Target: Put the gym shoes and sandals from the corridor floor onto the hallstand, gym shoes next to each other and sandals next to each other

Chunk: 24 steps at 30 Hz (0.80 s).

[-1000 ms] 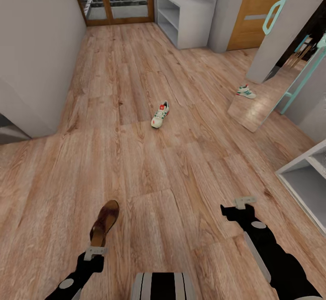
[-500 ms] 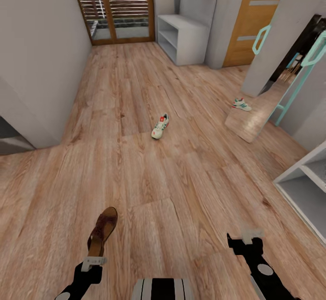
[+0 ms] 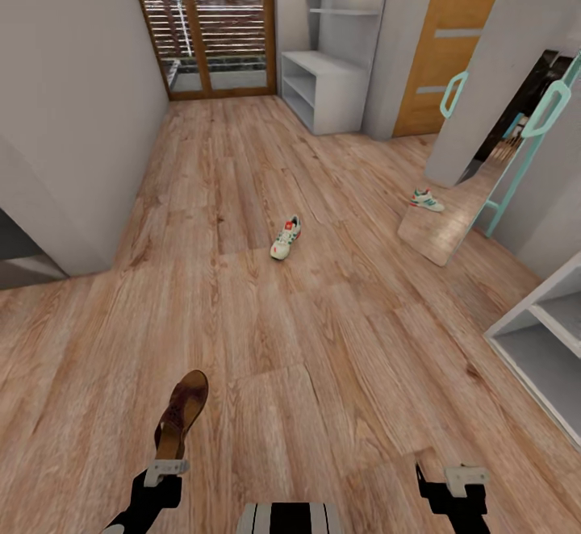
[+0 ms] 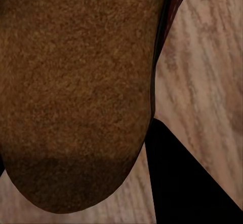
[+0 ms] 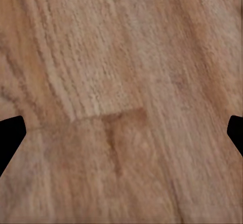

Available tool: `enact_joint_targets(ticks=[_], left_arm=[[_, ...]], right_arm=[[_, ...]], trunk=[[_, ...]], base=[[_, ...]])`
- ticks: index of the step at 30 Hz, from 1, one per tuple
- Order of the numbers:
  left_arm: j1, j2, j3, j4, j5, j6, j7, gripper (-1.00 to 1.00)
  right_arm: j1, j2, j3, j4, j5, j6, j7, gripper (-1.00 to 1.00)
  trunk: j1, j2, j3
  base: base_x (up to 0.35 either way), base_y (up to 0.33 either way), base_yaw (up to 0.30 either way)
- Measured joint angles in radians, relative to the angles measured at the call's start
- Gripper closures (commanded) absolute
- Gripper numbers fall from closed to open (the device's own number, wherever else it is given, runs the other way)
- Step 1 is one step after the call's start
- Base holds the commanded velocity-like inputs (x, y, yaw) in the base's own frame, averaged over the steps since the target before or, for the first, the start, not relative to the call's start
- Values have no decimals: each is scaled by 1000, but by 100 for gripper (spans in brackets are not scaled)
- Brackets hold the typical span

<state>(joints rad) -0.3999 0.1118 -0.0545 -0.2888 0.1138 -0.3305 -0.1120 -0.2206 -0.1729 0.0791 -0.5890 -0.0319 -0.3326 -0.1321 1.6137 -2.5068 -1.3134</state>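
The left gripper (image 3: 167, 468) sits at the bottom edge of the head view with its fingers closed on the heel end of one sandal (image 3: 182, 414). The sandal is dark brown leather with a tan insole, and it points away from the robot, held just above the corridor floor (image 3: 323, 340). In the left wrist view the sandal's grainy brown insole (image 4: 76, 87) is very close to the camera, with one dark finger (image 4: 182, 183) beside it over the planks.

The right gripper (image 3: 456, 481) is low at the right of the head view. In the right wrist view its two dark fingertips (image 5: 9, 138) sit at opposite edges of the picture, spread wide, with bare wood-plank floor (image 5: 121, 97) between them and nothing held.

Further out, one gym shoe (image 3: 285, 238) lies alone near the middle of the floor: white, with green side stripes and a red-orange tongue. A second sneaker shape (image 3: 425, 200) appears in a leaning mirror (image 3: 452, 219) at the right; it looks like a reflection, though that is not certain. So one sandal and one gym shoe on the floor can be counted.

The hallstand (image 3: 331, 90), pale grey-white with open shelves and wall shelves above, stands at the far end beside a slatted glazed door (image 3: 206, 26) and an orange-brown door (image 3: 444, 42). Another pale shelf unit (image 3: 541, 340) is at the right edge.
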Motion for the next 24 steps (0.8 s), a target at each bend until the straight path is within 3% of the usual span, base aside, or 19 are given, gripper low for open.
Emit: enact_joint_targets(ticks=[6,8,18,24], left_arm=[[1,-2,0,2,10,0,0,100],[1,-2,0,1,12,0,0,100],[1,-36,1,-3,27,2,13,100],[1,-42,2,-6,35,2,50,100]], right_arm=[[0,6,2,56,1,-55,0,-100],[0,20,2,71,1,-66,0,-100],[0,31,2,80,1,-73,-1,-100],[0,31,1,81,1,-72,-1,-100]], trunk=[[0,0,9],[0,0,13],[0,0,28],[0,0,38]], base=[[0,0,0],[0,0,0],[-2,0,0],[-21,0,0]])
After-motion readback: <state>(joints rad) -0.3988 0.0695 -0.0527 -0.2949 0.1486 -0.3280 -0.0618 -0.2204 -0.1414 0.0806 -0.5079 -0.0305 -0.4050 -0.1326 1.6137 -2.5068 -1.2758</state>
